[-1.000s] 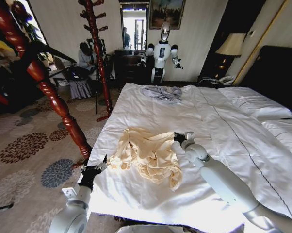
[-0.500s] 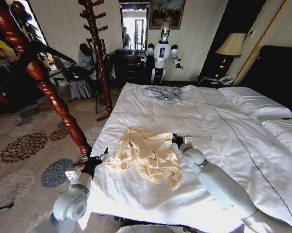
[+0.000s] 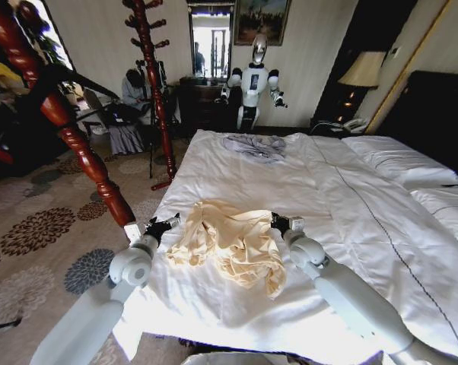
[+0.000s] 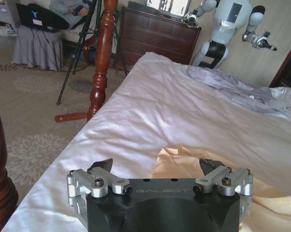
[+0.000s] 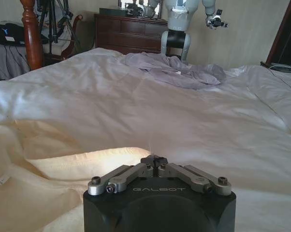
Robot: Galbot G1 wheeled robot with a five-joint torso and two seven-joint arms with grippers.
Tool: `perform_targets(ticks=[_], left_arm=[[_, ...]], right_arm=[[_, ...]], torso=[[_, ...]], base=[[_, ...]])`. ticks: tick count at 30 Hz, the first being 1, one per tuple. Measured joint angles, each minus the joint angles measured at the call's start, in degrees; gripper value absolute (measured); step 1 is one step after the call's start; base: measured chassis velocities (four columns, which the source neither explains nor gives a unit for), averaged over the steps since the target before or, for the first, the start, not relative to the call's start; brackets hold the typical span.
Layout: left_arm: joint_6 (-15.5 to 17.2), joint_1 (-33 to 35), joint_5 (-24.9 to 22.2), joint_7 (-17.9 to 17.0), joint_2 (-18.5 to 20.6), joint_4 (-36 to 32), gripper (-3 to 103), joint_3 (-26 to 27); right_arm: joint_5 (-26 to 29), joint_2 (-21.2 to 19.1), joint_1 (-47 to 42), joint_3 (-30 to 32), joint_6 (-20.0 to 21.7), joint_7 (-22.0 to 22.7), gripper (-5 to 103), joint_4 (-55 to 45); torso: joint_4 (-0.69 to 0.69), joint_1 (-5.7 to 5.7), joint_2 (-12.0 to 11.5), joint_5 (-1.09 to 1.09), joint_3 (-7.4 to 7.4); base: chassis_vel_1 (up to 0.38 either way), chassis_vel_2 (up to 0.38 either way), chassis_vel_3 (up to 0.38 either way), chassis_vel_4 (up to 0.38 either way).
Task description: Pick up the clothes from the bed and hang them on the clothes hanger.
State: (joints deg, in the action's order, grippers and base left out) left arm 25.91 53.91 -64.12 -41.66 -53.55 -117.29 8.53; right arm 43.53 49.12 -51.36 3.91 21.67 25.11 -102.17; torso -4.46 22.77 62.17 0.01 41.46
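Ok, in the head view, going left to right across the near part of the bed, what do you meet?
Red-brown coat stand → left tool → cream-yellow shirt → right tool → white pillows.
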Motion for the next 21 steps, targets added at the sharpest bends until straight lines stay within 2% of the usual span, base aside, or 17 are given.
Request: perform_targets(ticks=[3,6,8,9,12,13,14,16,19,21], left_arm=[[1.93,-5.98,-1.96,-2.21,-1.71,3.76,100,-3.66],[2.67,-9.53,-3.46,-2.99,-2.92,6.18,100,-5.47],[4.10,-14.30,-6.82,-4.70,-4.90,10.19,100,-7.52],[4.10,-14.30,-6.82,-4.70,-4.90,10.19,100,-7.52],[7.30,-18.91,-12.10,-8.33,-7.44,15.77,100,-9.34],[8.63,-20.98,-13.55,-10.13,-8.85,19.10,94,-10.12],[9.35,-22.67,-13.70,-11.25,-10.01,21.93,94,-11.00],[9.60,-23.44,-13.55,-11.75,-10.58,23.27,92,-11.38],[10.36,-26.72,-12.15,-12.32,-13.87,28.87,88,-12.73],[10.36,-27.65,-11.43,-12.01,-15.16,30.40,91,-12.99]], right_arm=[[-0.10,-0.06,-0.49,0.43,0.05,0.04,0,-0.09],[-0.18,-0.09,-0.75,0.69,0.06,0.09,0,-0.09],[-0.31,-0.35,-1.15,1.05,0.09,0.13,0,-0.17],[-0.31,-0.35,-1.15,1.05,0.09,0.13,0,-0.17],[-0.36,-0.76,-1.72,1.65,0.18,0.14,0,-0.41],[-0.36,-1.02,-2.07,2.08,0.20,0.14,0,-0.53],[-0.36,-1.20,-2.36,2.44,0.20,0.15,0,-0.62],[-0.36,-1.28,-2.53,2.64,0.20,0.15,0,-0.69],[-0.51,-1.75,-3.75,3.81,0.19,0.11,0,-0.90],[-0.56,-1.86,-4.11,4.18,0.17,0.06,0,-0.96]], torso=[[0.01,0.00,0.00,0.00,0.00],[0.00,0.00,0.00,0.00,0.00],[0.01,0.00,0.00,0.01,0.00],[0.01,0.00,0.00,0.01,0.00],[-0.02,0.01,0.00,-0.01,0.00],[-0.01,0.01,0.00,0.00,0.00],[0.00,0.01,0.00,0.00,0.00],[0.00,0.01,0.00,0.00,0.00],[0.01,0.01,0.00,0.00,0.00],[-0.01,0.01,0.00,0.00,0.00]], base=[[0.000,0.000,0.000,0.000],[0.000,0.000,0.000,0.000],[0.000,0.000,0.000,0.000],[0.000,0.000,0.000,0.000],[0.000,0.000,0.000,0.000],[0.000,0.000,0.000,0.000],[0.000,0.000,0.000,0.000],[0.000,0.000,0.000,0.000],[0.000,0.000,0.000,0.000],[0.000,0.000,0.000,0.000]])
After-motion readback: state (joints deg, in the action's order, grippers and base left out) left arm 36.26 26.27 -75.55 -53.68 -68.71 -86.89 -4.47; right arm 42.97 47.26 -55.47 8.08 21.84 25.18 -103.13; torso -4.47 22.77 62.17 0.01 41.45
